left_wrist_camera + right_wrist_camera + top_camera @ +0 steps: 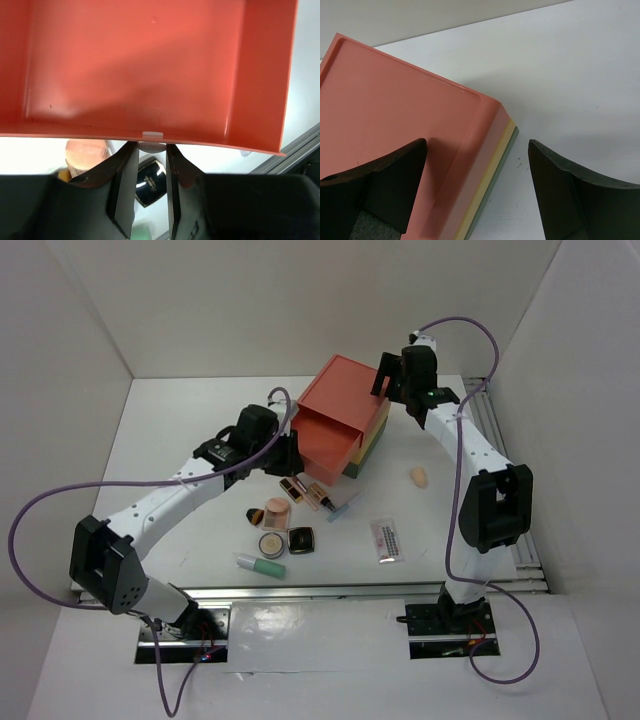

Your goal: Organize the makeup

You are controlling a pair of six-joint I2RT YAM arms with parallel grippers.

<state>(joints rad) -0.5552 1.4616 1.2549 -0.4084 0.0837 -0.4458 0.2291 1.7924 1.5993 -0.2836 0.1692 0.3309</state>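
The makeup lies loose on the white table in front of the drawer box (pixel 345 405): lipstick tubes (pixel 292 488), a round beige compact (pixel 277 508), a second round compact (pixel 270 543), a black square compact (pixel 301 539), a white-green tube (pixel 260 565), a blue stick (pixel 343 505), a clear lash pack (pixel 387 538) and a peach sponge (pixel 419 476). The box's coral drawer (pixel 150 65) is pulled out and empty. My left gripper (pixel 151 147) is shut on its small handle; the black compact (pixel 149 180) shows below the fingers. My right gripper (pixel 477 145) hangs open over the box's back right corner.
The box (pixel 395 115) is stacked coral over yellow over green. White walls close in the table on three sides. A metal rail (pixel 505 440) runs along the right edge. The arms' bases sit at the near edge.
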